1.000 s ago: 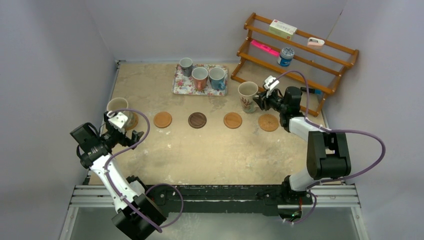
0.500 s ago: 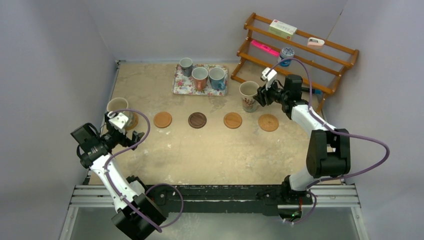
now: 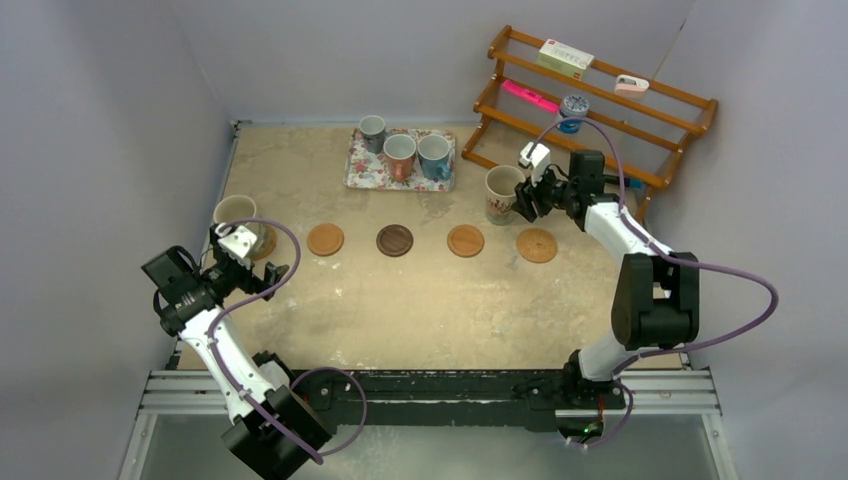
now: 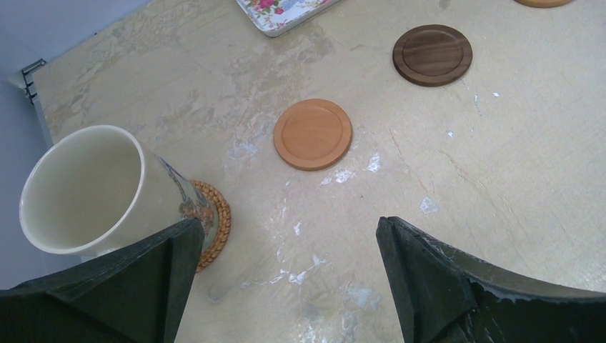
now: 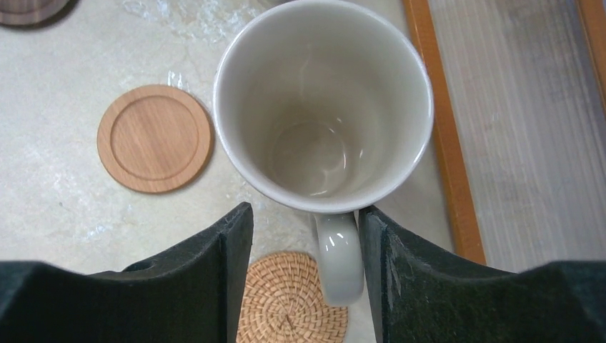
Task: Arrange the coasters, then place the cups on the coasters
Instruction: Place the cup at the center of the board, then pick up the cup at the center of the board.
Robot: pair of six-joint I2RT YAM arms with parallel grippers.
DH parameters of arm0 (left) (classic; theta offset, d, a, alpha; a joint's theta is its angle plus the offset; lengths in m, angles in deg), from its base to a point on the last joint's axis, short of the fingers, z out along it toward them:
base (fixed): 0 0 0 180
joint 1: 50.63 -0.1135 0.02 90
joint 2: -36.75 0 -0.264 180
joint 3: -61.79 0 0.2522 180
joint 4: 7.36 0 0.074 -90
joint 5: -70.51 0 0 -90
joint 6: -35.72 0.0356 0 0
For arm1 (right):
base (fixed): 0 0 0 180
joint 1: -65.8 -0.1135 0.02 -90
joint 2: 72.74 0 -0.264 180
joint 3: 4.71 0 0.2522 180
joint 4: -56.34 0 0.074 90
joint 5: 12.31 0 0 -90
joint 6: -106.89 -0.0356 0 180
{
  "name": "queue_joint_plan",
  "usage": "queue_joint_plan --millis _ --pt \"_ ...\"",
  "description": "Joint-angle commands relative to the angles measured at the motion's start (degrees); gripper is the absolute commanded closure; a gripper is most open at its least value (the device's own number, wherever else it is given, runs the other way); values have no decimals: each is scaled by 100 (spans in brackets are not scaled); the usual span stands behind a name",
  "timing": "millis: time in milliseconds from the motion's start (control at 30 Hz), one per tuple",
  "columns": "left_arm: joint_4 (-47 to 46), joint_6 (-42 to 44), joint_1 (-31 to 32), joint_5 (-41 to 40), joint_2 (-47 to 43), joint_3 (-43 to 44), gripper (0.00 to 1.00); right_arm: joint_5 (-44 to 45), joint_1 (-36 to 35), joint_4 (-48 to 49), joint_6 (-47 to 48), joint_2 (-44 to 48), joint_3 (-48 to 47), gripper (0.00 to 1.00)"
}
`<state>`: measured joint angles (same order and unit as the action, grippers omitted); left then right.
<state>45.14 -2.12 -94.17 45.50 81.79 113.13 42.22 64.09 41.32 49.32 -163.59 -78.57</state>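
Note:
A cream printed cup (image 3: 500,190) stands on the table beside the rack, with no coaster under it. My right gripper (image 3: 522,196) is open around its handle (image 5: 337,257): the right finger touches the handle and a gap shows on the left. Below the handle lies a woven coaster (image 5: 286,300). A second cream cup (image 4: 78,186) stands on a woven coaster (image 4: 214,221) at the left. My left gripper (image 4: 286,229) is wide open and empty beside it. A tan coaster (image 3: 325,239), a dark brown coaster (image 3: 394,240), another tan coaster (image 3: 465,240) and a woven coaster (image 3: 537,245) lie in a row.
A floral tray (image 3: 358,172) at the back holds a grey cup (image 3: 372,128), a reddish cup (image 3: 399,152) and a blue cup (image 3: 433,152). A wooden rack (image 3: 600,120) with small items stands at the back right, close behind my right gripper.
My right gripper's jaws have spread apart around the cup handle, and its wrist has turned a little almost in place. The left arm has not moved.

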Motion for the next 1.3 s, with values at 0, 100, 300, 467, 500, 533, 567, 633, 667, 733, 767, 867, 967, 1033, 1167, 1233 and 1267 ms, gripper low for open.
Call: queue_joint_plan --millis 0,100,300,467,500,533,567,633,667,733,767,867,967,1033,1167,1233,1267 --pt "32 218 -55 329 28 -5 0 -193 38 -426 415 -67 -165 41" --pt "63 242 -48 330 40 3 0 -225 72 -568 526 -168 -247 41" --pt "94 271 -48 338 32 12 0 -281 92 -674 609 -402 -418 44" --pt "105 290 -48 355 41 10 0 -249 92 -559 595 -555 -459 50" --pt "107 294 -49 356 50 12 0 -235 92 -519 584 -557 -459 51" --pt "112 303 -54 364 59 12 0 -227 92 -471 562 -552 -451 52" --pt "120 307 -49 365 73 12 0 -209 88 -422 548 -542 -451 53" --pt "132 319 -49 365 83 21 0 -189 92 -328 508 -499 -429 56" --pt "134 321 -53 373 84 21 0 -185 92 -295 502 -477 -420 57" --pt "142 329 -50 373 84 21 0 -189 92 -230 490 -440 -396 62" --pt "142 342 -53 372 84 21 0 -193 92 -200 485 -420 -383 66" --pt "151 347 -48 378 95 21 0 -242 92 -102 475 -374 -310 78" --pt "160 360 -52 383 99 28 0 -284 92 -43 480 -368 -259 87" --pt "170 365 -51 391 97 30 0 -299 92 -35 476 -372 -253 92" --pt "178 375 -51 400 102 30 0 -304 92 236 342 -290 -97 100" --pt "186 374 -48 400 106 30 0 -300 92 517 231 -180 41 100" --pt "186 367 -46 400 108 37 0 -283 92 659 155 -119 109 100"
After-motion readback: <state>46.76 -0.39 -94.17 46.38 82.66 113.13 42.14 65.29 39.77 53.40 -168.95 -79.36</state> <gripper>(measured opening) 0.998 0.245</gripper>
